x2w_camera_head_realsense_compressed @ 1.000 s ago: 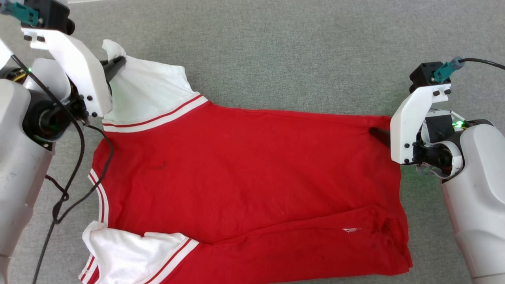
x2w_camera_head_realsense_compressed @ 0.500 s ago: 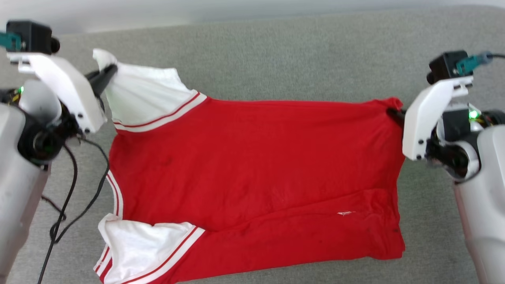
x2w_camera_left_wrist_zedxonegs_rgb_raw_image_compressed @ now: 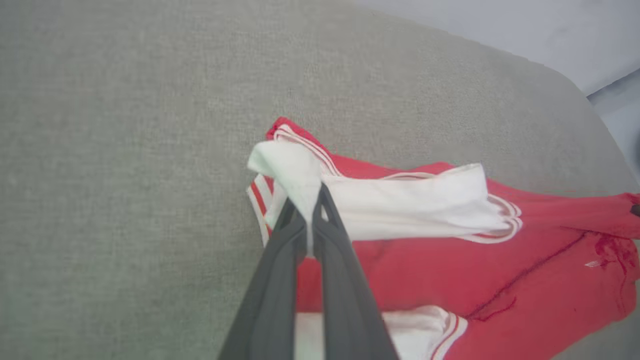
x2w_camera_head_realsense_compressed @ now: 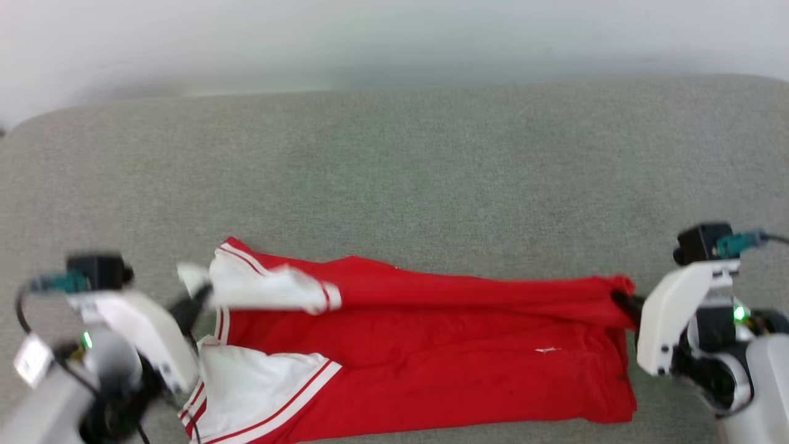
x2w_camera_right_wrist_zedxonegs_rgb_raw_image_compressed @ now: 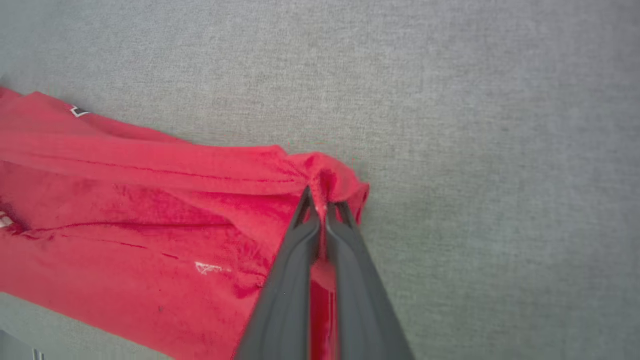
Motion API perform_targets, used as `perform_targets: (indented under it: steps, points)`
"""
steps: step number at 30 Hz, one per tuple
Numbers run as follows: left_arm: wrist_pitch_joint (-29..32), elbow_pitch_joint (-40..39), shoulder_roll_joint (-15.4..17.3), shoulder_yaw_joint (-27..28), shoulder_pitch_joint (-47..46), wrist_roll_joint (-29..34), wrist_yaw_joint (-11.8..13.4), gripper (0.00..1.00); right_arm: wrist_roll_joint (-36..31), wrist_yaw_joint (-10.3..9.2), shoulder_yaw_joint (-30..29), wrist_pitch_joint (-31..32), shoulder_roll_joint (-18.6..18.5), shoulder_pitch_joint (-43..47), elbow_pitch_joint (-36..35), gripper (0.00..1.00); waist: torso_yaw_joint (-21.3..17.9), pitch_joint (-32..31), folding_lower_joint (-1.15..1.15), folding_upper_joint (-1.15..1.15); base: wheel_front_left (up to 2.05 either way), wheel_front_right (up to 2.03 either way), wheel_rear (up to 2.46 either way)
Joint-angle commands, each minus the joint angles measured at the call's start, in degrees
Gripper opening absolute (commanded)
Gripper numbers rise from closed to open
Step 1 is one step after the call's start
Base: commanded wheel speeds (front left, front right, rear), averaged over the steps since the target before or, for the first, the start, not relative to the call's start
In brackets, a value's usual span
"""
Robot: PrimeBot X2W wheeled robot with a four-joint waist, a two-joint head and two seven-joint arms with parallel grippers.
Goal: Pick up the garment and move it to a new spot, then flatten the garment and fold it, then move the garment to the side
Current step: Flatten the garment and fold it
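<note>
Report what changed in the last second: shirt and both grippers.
The right gripper closed on a red corner of the garment. Both grippers then carried the far edge toward the robot; the head camera shifted too. The left gripper stayed shut on the white sleeve, and the near half stayed on the grey surface.

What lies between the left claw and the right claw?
The red garment, in the head view; the left claw and right claw are shut on its ends.

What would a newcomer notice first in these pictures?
A red shirt lies half folded across the near side of the grey surface. The left hand pinches its white sleeve at the left end, and the right hand pinches a red corner at the right end.
</note>
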Motion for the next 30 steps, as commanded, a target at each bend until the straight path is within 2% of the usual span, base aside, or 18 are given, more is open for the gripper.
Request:
perform_targets:
  steps: [1, 4, 9, 10, 11, 12, 13, 14, 18, 23, 30]
  points:
    - [-0.7, -0.9, -0.5, 0.2, 2.5, -0.8, 0.7, 0.00, 0.4, -0.05, -0.7, -0.3, -0.1, 1.6, -0.2, 0.00, 0.4, -0.5, 0.01, 0.00, 0.00, 0.00, 0.00]
    - [-2.7, -2.9, -1.0, 0.4, 8.5, -2.0, 2.4, 0.00, 0.9, -0.05, -1.0, -1.6, -0.4, 4.8, -0.3, 0.00, 0.9, -1.1, 0.01, 0.00, 0.00, 0.00, 0.00]
    - [-4.1, -4.3, -2.6, -0.6, 15.3, -3.5, 3.9, 0.00, 1.6, -0.05, -1.8, -4.0, -0.2, 9.0, 0.4, 0.00, 1.6, -2.1, 0.01, 0.00, 0.00, 0.00, 0.00]
    - [-4.2, -4.3, -3.2, -0.8, 16.1, -3.7, 4.0, 0.00, 1.5, -0.05, -1.9, -4.6, 0.0, 9.8, 0.6, 0.19, 1.7, -2.3, 0.01, 0.00, 0.00, 0.00, 0.00]
    - [-4.2, -4.3, -3.9, -1.1, 16.7, -4.3, 3.9, 0.15, 1.4, -0.05, -1.9, -5.1, 0.2, 10.5, 0.8, 0.84, 1.7, -2.5, 0.01, 0.00, 0.00, 0.00, 0.00]
    - [-4.2, -4.2, -4.5, -1.5, 17.3, -4.5, 3.6, 0.42, 1.5, -0.05, -1.8, -6.0, 0.6, 11.1, 0.8, 1.00, 1.8, -2.7, 0.01, 0.00, 0.00, 0.00, 0.00]
    - [-4.6, -4.2, -4.8, -1.6, 17.5, -4.4, 3.5, 0.91, 1.8, -0.05, -2.0, -6.7, 1.1, 11.8, 0.8, 1.00, 1.9, -2.9, 0.01, 0.00, 0.00, 0.00, 0.00]
    - [-5.3, -4.1, -5.1, -1.5, 17.6, -4.1, 3.5, 1.00, 1.7, -0.05, -2.0, -7.5, 1.3, 12.5, 0.8, 1.00, 1.9, -3.2, 0.01, 0.00, 0.00, 0.00, 0.00]
    - [-9.2, -4.2, -5.9, -1.4, 17.3, -1.6, 3.6, 1.00, 1.1, -0.05, -2.7, -11.4, 2.1, 14.6, -1.4, 1.00, 1.9, -4.4, 0.01, 0.00, 0.00, 0.00, 0.00]
    - [-17.1, -5.9, -5.8, 0.0, 16.4, 3.5, 5.2, 1.00, 0.7, -0.05, -4.2, -13.3, 1.7, 16.7, -6.3, 1.00, 1.4, -6.6, 0.01, 0.00, 0.00, 0.00, 0.00]
    - [-24.6, -10.2, -6.4, 1.7, 16.4, 11.5, 9.2, 1.00, -0.1, -0.05, -8.5, -7.4, 0.2, 17.7, -11.3, 1.00, 1.4, -8.3, 0.01, 0.00, 0.00, 0.00, 0.00]
